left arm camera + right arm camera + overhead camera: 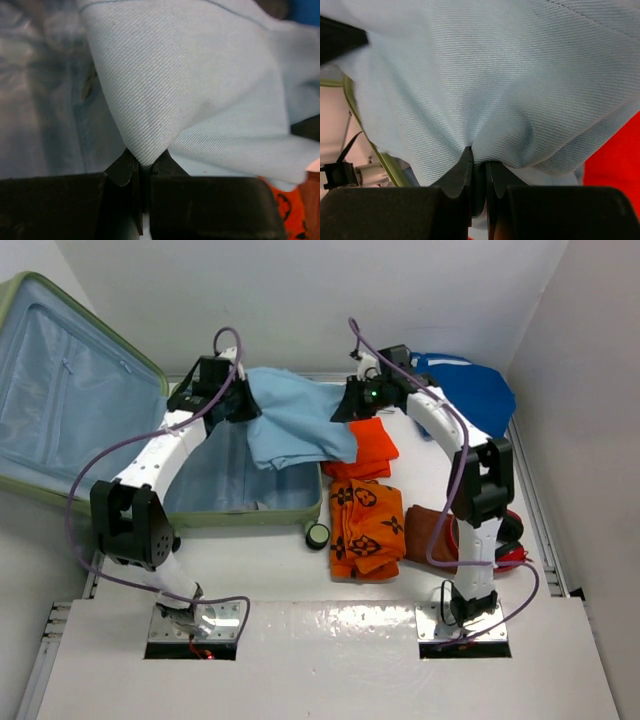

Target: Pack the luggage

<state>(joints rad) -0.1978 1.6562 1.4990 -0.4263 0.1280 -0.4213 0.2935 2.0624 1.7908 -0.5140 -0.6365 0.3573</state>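
Luggage (262,512) lies open on the left half of the counter (300,585), its pale-green base flat and its lid, lined in light blue, leaning back to the far left. Nearest the arm bases, just outside the front right corner of the base, a small black round thing (317,535) with a pale centre rests on the counter. Just to its right lies a folded orange patterned cloth (368,530), and beside that a brown cloth (432,528), partly hidden by the right arm. Farther back, a plain orange cloth (373,445) touches the far edge of the patterned one. Over it and over the right rim of the base hangs a light-blue cloth (295,420), stretched between the two arms. The left pincer (143,162) is clamped on a pinch of this cloth above the lined interior. The right pincer (477,159) is clamped on another fold of it, with the green rim showing below on its left. At the far right of the counter sits a blue cloth bag (468,390).
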